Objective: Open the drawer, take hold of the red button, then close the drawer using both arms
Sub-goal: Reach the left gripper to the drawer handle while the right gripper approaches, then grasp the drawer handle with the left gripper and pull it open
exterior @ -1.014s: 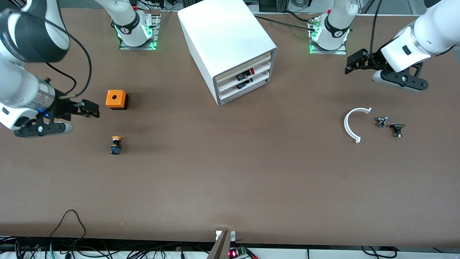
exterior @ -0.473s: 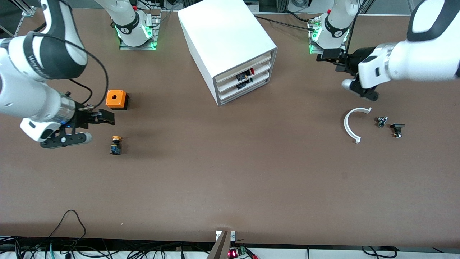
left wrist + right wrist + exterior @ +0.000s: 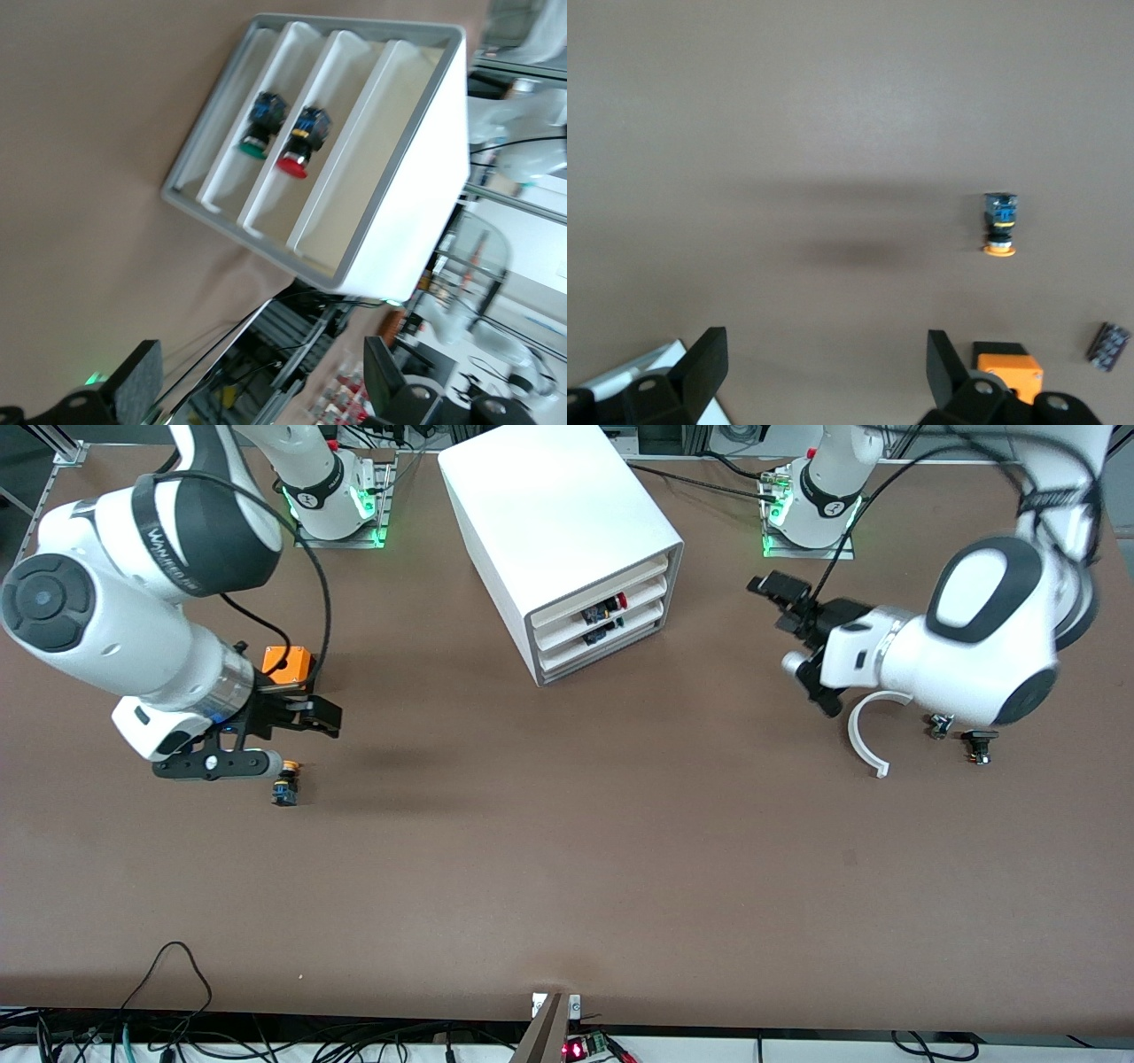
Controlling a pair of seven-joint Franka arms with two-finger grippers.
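Observation:
The white cabinet [image 3: 558, 522] stands near the robots' bases with all its drawers pushed in. The drawer [image 3: 645, 592], second in the stack, holds the button [image 3: 617, 601] with its red cap. The left wrist view shows the drawer [image 3: 341, 80] and the button [image 3: 297, 149] through the cut-out front. My left gripper [image 3: 773, 599] is open and empty, in the air in front of the cabinet's drawers, apart from them; its fingers [image 3: 133, 390] stand wide. My right gripper [image 3: 330, 719] is open and empty, high above the table near the orange box [image 3: 288, 664].
A button with an orange-yellow cap [image 3: 285, 784] stands well below the right gripper. A white curved piece [image 3: 864, 731] and two small black parts [image 3: 942, 724] [image 3: 979, 744] lie under the left arm. The third drawer holds a black-and-green part [image 3: 261, 128].
Both arms have swung inward. The right gripper has moved past the orange box toward the table's middle. The left gripper has moved toward the cabinet's drawer front. Both stay open.

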